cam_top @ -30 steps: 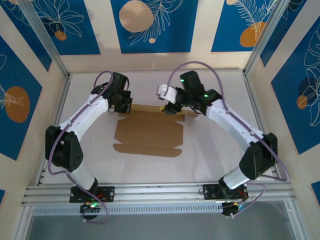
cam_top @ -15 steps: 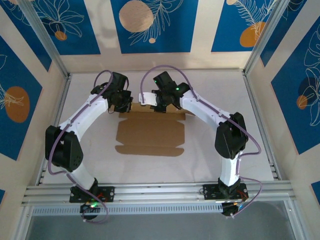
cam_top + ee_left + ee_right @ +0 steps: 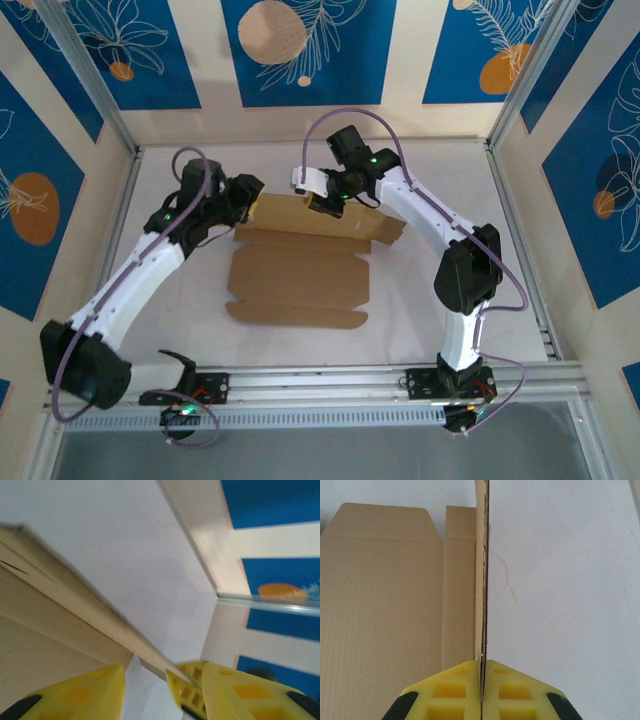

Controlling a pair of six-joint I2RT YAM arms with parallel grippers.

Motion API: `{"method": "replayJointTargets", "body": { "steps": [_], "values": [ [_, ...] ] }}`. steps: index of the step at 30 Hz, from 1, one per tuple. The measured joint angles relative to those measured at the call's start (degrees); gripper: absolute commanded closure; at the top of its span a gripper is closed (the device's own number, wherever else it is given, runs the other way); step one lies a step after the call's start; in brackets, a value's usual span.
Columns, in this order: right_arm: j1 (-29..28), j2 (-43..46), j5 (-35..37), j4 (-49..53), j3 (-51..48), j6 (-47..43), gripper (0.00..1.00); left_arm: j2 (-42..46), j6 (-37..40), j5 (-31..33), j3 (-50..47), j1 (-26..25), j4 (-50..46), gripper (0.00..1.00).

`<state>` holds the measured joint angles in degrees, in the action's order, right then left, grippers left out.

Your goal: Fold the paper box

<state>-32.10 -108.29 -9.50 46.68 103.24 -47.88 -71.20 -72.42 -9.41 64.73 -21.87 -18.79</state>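
Right tool (image 3: 481, 682) is clamped on the far flap (image 3: 335, 220) of the box (image 3: 298, 275), holding that flap upright on edge. White bench (image 3: 440, 170) carries the box, whose brown main panel lies flat and unfolded. Left tool (image 3: 160, 682) sits at the box's far left corner. Its yellow fingers (image 3: 75, 695) stand partly apart, and the flap's thin edge runs beyond them.

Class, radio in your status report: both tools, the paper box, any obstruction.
Right tool shut on raised far flap of the paper box. Left tool open, nothing between its fingers. Rest of box flat. No obstruction seen.
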Motion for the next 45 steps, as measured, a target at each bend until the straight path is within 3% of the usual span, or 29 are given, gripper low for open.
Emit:
{"method": "replayJointTargets", "body": {
  "steps": [8,13,18,22,27,34,40,45],
  "values": [
    [-0.6,0.0,4.5,-2.7,-3.5,-1.1,1.00,11.1,4.0,-3.3,-14.5,0.0,5.9,0.66],
    [-1.8,-0.7,8.0,-5.8,-4.3,-2.9,1.00,11.8,4.1,-4.9,-18.0,0.0,5.9,0.69],
    [-1.0,-2.7,7.1,-5.2,-1.5,-2.7,1.00,11.8,5.7,-5.0,-19.4,0.0,6.2,0.87],
    [0.3,-3.3,5.4,-3.5,-0.1,-2.4,1.00,9.4,5.2,-4.9,-25.9,-0.6,10.6,1.00],
    [1.3,-3.3,3.5,-2.0,0.2,-2.1,1.00,1.5,4.4,-1.4,-34.8,-4.5,14.5,1.00],
    [2.1,-3.5,2.1,-1.0,0.7,-1.4,1.00,-10.6,2.2,1.5,-35.9,-7.1,22.9,1.00],
    [2.6,-3.8,4.4,-3.3,0.8,-1.8,1.00,-11.1,-0.5,1.9,-38.2,-7.2,29.0,1.00],
    [1.4,-4.8,12.1,-10.6,0.4,-5.2,1.00,-11.2,-1.0,1.6,-38.8,-7.2,30.2,1.00]
  ]
}}
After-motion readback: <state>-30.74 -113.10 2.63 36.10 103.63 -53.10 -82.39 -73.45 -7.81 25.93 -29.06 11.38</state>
